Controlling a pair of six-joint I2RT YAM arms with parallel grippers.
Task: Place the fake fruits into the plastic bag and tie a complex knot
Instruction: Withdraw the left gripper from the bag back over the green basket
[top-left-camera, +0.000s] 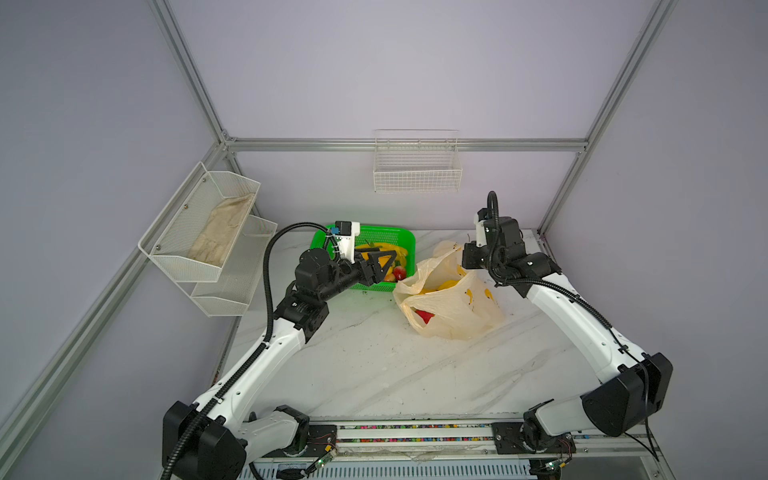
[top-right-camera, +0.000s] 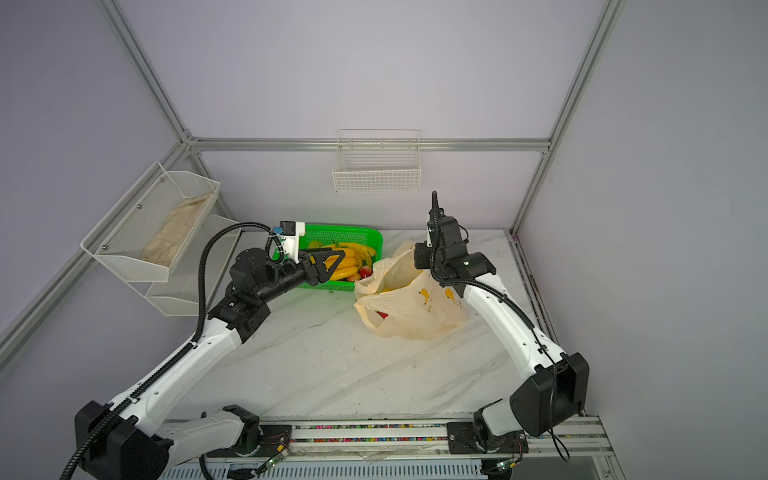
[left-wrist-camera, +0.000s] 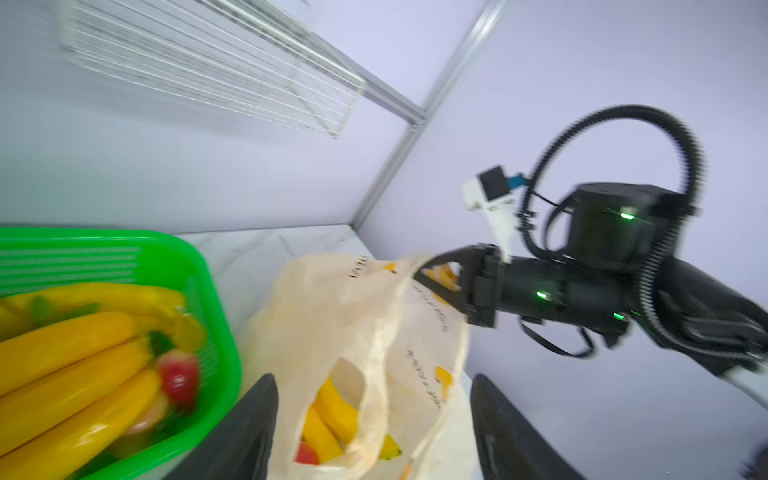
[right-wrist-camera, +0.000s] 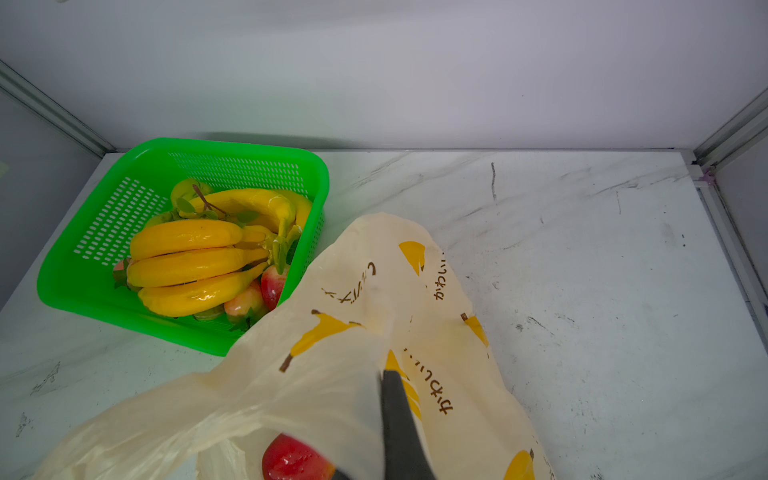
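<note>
Cream-yellow film comes first: the plastic bag (top-left-camera: 453, 307) slumps on the marbled surface (top-left-camera: 374, 365), nearer the arm bases than anything else in play. A red apple (top-left-camera: 424, 316) and some yellow bananas show through its open mouth. That mouth gapes toward the left and the back, and its lip rests against the near corner of the green basket (top-left-camera: 405, 237).

At the bag's far rim the right gripper (left-wrist-camera: 428, 270) is clenched on a fold of the film and holds the mouth up and wide. That arm looks committed to this job.

The left gripper (top-left-camera: 384, 264) hangs in the air on the near side of the basket. Its fingers (left-wrist-camera: 249, 419) are spread and nothing sits between them.

Lower down and beyond it lie the remaining fake fruits. A big banana bunch (right-wrist-camera: 195, 266) fills the middle of the basket, with small apples (right-wrist-camera: 272, 284) tucked at its bag-side end and green pears behind.

In both top views the bunch's long axis runs across the basket toward the bag, roughly in line with where the left gripper points. I judge the left arm to be the one for the next pick, since the fruit is beyond it, in the basket. A grip on the bunch would have to close across that axis. The carry is then short, sideways toward the right and a little nearer, into the held-open mouth.
</note>
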